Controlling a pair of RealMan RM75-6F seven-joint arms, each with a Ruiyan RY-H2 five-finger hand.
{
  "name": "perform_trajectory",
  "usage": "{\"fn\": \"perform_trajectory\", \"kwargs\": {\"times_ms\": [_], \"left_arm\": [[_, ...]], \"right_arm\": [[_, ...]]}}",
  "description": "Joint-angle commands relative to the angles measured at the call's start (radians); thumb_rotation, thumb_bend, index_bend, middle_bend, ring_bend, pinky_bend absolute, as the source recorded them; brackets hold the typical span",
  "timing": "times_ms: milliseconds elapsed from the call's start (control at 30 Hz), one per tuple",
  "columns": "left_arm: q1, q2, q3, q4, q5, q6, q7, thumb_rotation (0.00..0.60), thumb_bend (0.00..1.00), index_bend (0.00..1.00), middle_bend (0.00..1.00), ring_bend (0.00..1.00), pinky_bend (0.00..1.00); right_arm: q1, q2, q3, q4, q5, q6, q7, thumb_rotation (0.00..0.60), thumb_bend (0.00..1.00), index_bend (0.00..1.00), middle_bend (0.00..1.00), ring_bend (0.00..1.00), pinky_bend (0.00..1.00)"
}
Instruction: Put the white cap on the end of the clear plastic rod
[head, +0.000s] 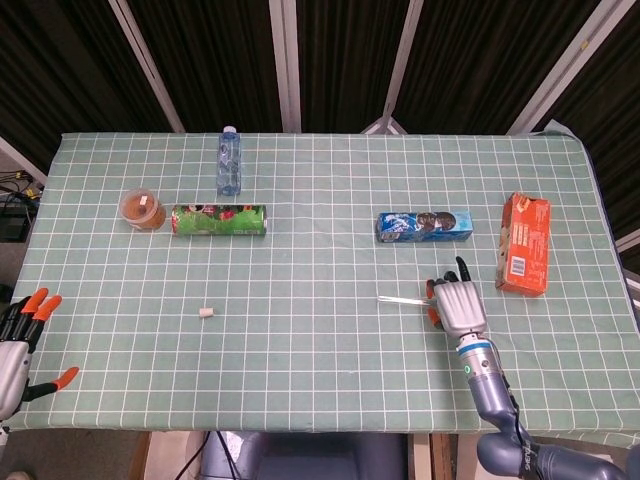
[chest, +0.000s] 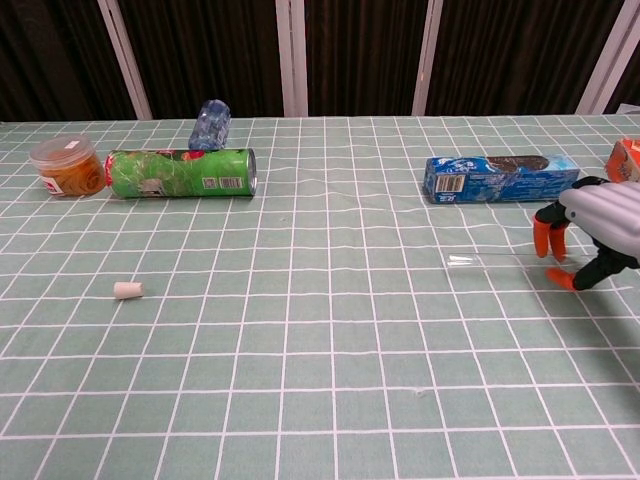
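Note:
The clear plastic rod (head: 405, 299) (chest: 495, 262) lies level, pointing left from my right hand (head: 457, 305) (chest: 590, 230). Its right end sits between the orange fingertips and the thumb, which pinch it at the right of the table. The small white cap (head: 207, 313) (chest: 127, 290) lies alone on the green checked cloth, far to the left of the rod. My left hand (head: 18, 345) hangs beyond the table's near left corner with its fingers spread and nothing in it; only the head view shows it.
Along the back lie a green chips can (head: 220, 219) on its side, a jar (head: 143, 208) with a brown filling and a water bottle (head: 230, 162). A blue cookie pack (head: 424, 226) and an orange box (head: 524, 243) lie just beyond the right hand.

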Motion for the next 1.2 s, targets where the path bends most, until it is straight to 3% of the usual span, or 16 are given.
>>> {"fn": "perform_trajectory", "kwargs": {"times_ms": [33, 300, 467, 833, 933, 1000, 1200], "left_arm": [[0.000, 0.000, 0.000, -0.002, 0.001, 0.000, 0.002, 0.600, 0.13, 0.00, 0.00, 0.00, 0.00], [0.000, 0.002, 0.001, -0.016, -0.004, -0.004, 0.001, 0.600, 0.13, 0.00, 0.00, 0.00, 0.00], [0.002, 0.002, 0.001, -0.020, 0.001, 0.000, 0.005, 0.600, 0.13, 0.00, 0.00, 0.00, 0.00], [-0.004, 0.004, -0.003, -0.040, 0.022, 0.007, 0.044, 0.600, 0.13, 0.03, 0.00, 0.00, 0.00], [-0.019, 0.010, -0.017, -0.066, 0.023, -0.003, 0.077, 0.600, 0.14, 0.09, 0.00, 0.00, 0.00], [-0.039, 0.017, -0.029, -0.092, 0.015, -0.026, 0.118, 0.600, 0.15, 0.19, 0.00, 0.00, 0.00], [-0.134, 0.019, -0.072, -0.188, -0.080, -0.173, 0.300, 0.600, 0.21, 0.35, 0.07, 0.00, 0.00]], "right_arm": [[-0.003, 0.011, 0.013, -0.025, 0.019, 0.001, 0.007, 0.600, 0.51, 0.71, 0.55, 0.30, 0.00], [-0.019, 0.037, 0.045, -0.105, 0.053, 0.009, 0.075, 0.600, 0.56, 0.75, 0.57, 0.34, 0.04], [-0.033, 0.050, 0.059, -0.131, 0.042, 0.014, 0.165, 0.600, 0.59, 0.76, 0.58, 0.38, 0.20], [-0.065, 0.070, 0.070, -0.152, -0.050, 0.054, 0.367, 0.600, 0.59, 0.77, 0.58, 0.38, 0.22], [-0.070, 0.076, 0.065, -0.150, -0.074, 0.062, 0.398, 0.600, 0.59, 0.77, 0.58, 0.38, 0.22], [-0.073, 0.079, 0.060, -0.148, -0.089, 0.067, 0.409, 0.600, 0.59, 0.77, 0.58, 0.38, 0.22], [-0.078, 0.083, 0.045, -0.140, -0.124, 0.075, 0.431, 0.600, 0.59, 0.77, 0.58, 0.38, 0.22]]}}
